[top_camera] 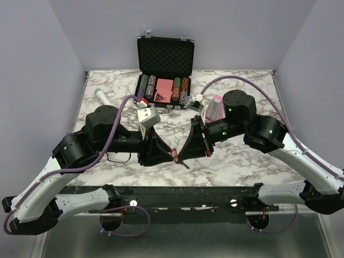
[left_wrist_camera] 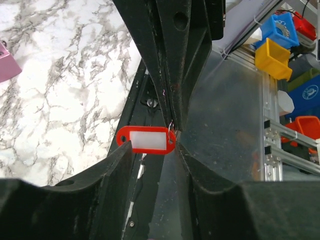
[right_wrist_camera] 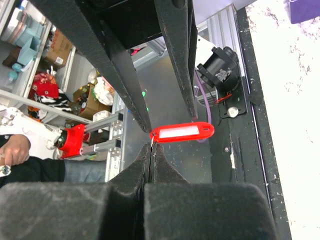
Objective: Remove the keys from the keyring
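The keyring, a red oval tag with a white label (top_camera: 173, 154), hangs above the table's near middle between both grippers. In the left wrist view the keyring (left_wrist_camera: 146, 140) lies across the tips of my left gripper (left_wrist_camera: 154, 147), whose jaws stand partly open. My right gripper (right_wrist_camera: 151, 147) is shut on a thin silver metal sliver, the keys (right_wrist_camera: 151, 143), at the keyring's (right_wrist_camera: 182, 131) end. From above, a small dark piece of the keys (top_camera: 184, 162) sticks out below my right gripper (top_camera: 180, 153). My left gripper (top_camera: 170, 152) faces it.
An open black case (top_camera: 164, 54) of poker chips and pink cards stands at the back. A pink metronome (top_camera: 215, 109) stands behind the right arm, a white block (top_camera: 148, 115) behind the left arm. A black rail (top_camera: 172, 191) runs along the table's near edge.
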